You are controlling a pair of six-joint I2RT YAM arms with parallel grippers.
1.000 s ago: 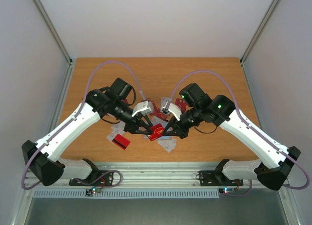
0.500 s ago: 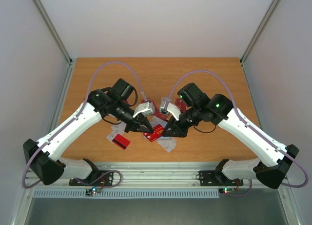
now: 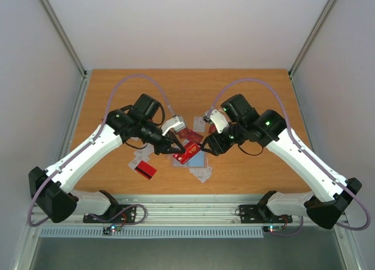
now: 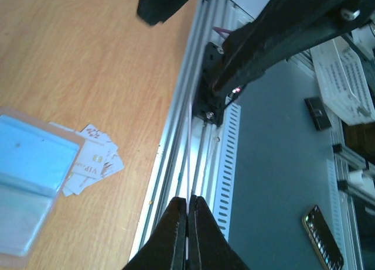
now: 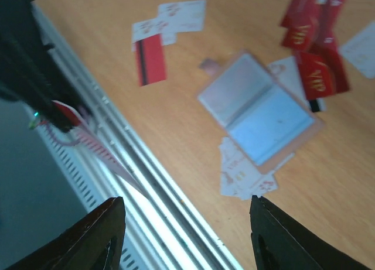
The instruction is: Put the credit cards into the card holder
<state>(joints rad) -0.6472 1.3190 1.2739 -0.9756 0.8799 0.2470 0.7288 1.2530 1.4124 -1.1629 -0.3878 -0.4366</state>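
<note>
Two arms meet over the bench point(image 3: 117, 94) in the overhead view. The left end effector point(image 3: 177, 146) pinches a red card point(image 3: 188, 154) above the open card holder point(image 3: 200, 160), which lies toward the near edge. Left wrist view: it is pressed together. Right wrist view: the right end effector point(image 5: 187, 235) is spread.

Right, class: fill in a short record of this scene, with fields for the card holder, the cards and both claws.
card holder: lying open on the table, blue-grey inside up
red card: at the left claw's tips, overlapping the holder in the top view; grip unclear
left claw: shut
right claw: open, holding nothing
striped card: red, flat on the table, apart from the holder
white cards: small pile beside the holder
</note>
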